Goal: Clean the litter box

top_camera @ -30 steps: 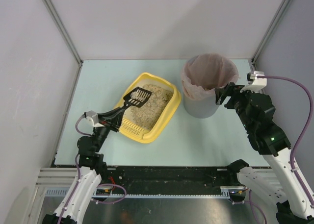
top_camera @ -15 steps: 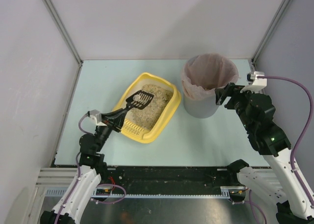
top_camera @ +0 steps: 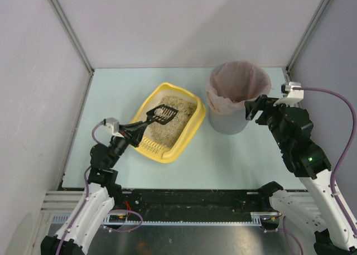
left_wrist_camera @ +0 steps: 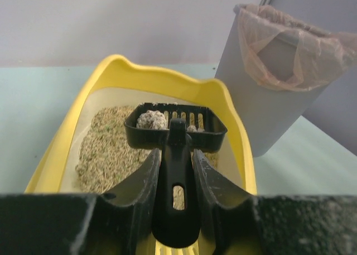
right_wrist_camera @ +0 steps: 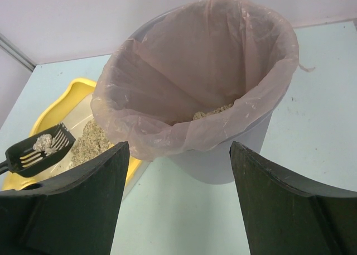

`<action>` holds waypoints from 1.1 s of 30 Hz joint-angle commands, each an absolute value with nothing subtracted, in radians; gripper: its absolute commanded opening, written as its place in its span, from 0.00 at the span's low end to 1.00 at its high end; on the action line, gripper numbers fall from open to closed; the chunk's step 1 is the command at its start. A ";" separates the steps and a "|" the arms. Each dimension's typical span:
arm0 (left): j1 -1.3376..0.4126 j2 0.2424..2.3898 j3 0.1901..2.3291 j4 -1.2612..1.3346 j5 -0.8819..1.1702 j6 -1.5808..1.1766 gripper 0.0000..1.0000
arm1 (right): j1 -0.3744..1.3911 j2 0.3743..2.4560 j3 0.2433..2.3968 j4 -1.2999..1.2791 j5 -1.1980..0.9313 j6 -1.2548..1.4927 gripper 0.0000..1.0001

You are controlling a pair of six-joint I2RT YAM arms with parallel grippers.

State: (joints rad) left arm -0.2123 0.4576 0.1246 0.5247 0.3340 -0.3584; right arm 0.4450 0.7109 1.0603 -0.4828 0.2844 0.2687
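Left pincer (left_wrist_camera: 175, 160) grips scoop (left_wrist_camera: 175, 133) w/ clump (left_wrist_camera: 152, 120), litter box (left_wrist_camera: 167, 79) lip part-hidden, right pincer (right_wrist_camera: 178, 149) agape

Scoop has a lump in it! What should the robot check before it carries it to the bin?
1. Left hand shut on the scoop handle: ok.
2. Lump sitting inside the scoop: ok.
3. Scoop held over the litter box: ok.
4. Loose grains all shaken out: cannot tell.
5. Bin open, liner folded over its rim: ok.
6. Right hand out of the bin's mouth: ok.
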 commanded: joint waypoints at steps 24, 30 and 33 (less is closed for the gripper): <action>-0.221 0.661 0.771 0.029 0.601 -0.236 0.00 | 0.214 0.860 1.130 -0.488 0.258 0.282 0.82; -0.221 0.667 0.778 0.008 0.617 -0.189 0.00 | -0.061 0.942 1.155 -0.443 -0.091 0.310 0.78; -0.221 0.655 0.764 0.008 0.604 -0.164 0.00 | -0.144 0.971 1.160 -0.410 -0.173 0.321 0.77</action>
